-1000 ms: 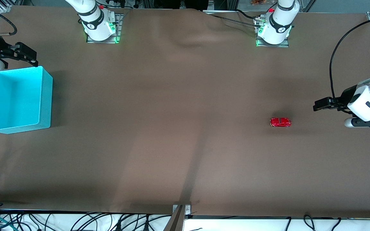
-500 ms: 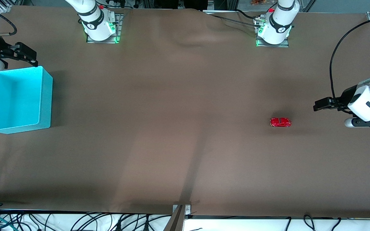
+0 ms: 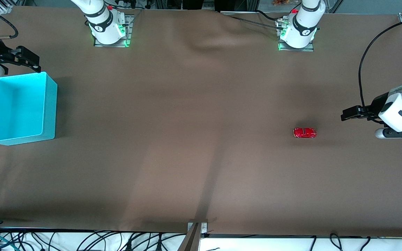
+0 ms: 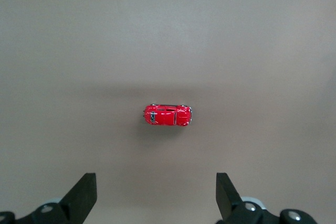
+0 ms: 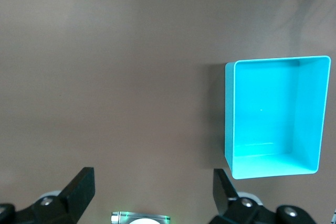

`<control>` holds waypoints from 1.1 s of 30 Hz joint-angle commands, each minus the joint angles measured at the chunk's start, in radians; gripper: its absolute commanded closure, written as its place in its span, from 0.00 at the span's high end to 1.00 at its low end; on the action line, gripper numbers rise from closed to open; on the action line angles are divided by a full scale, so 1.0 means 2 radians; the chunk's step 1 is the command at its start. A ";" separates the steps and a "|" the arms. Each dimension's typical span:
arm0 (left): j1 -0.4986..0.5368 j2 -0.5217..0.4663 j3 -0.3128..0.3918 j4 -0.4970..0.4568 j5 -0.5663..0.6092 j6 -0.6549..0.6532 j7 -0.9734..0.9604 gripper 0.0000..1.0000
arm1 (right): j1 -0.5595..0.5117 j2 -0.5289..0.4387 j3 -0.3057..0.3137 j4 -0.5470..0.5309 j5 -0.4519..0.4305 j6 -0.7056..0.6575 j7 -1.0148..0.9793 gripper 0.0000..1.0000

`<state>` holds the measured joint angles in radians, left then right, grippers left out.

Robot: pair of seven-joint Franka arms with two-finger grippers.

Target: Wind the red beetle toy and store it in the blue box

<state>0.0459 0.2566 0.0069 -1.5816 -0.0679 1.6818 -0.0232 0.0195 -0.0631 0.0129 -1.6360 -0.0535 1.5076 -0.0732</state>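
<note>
The red beetle toy (image 3: 305,132) stands on its wheels on the brown table toward the left arm's end. It also shows in the left wrist view (image 4: 168,115). My left gripper (image 3: 344,115) hangs open and empty over the bare table beside the toy, apart from it; its fingers (image 4: 84,190) are spread wide. The blue box (image 3: 49,108) stands upright and empty at the right arm's end, and it shows in the right wrist view (image 5: 229,119). My right gripper (image 3: 33,62) is open and empty over the table just outside the box's rim, with spread fingers (image 5: 81,184).
The two arm bases (image 3: 110,33) (image 3: 297,35) stand along the table edge farthest from the front camera. The brown cover has a wrinkle (image 3: 208,42) between them. Cables (image 3: 82,240) and a metal bracket (image 3: 196,230) lie at the edge nearest the camera.
</note>
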 commanded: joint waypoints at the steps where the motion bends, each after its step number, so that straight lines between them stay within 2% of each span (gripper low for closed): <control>1: 0.006 0.006 -0.002 -0.011 -0.009 -0.002 -0.022 1.00 | 0.001 0.004 0.001 0.013 -0.006 -0.009 0.007 1.00; 19: 0.005 0.067 -0.003 -0.032 -0.011 0.010 -0.257 1.00 | 0.002 0.004 0.001 0.013 -0.005 -0.009 0.007 1.00; 23: 0.007 0.073 -0.003 -0.054 -0.017 0.043 -0.356 1.00 | 0.002 0.004 0.001 0.013 -0.005 -0.009 0.007 1.00; 27: 0.005 0.067 -0.007 -0.093 -0.012 0.105 -0.464 1.00 | 0.002 0.004 0.001 0.013 -0.005 -0.009 0.007 1.00; 33: 0.005 0.049 -0.021 -0.159 -0.009 0.189 -0.534 1.00 | 0.002 0.004 0.001 0.013 -0.005 -0.009 0.007 1.00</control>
<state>0.0515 0.4142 -0.0130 -1.7725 -0.0811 1.9468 -0.9714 0.0196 -0.0631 0.0129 -1.6359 -0.0535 1.5075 -0.0732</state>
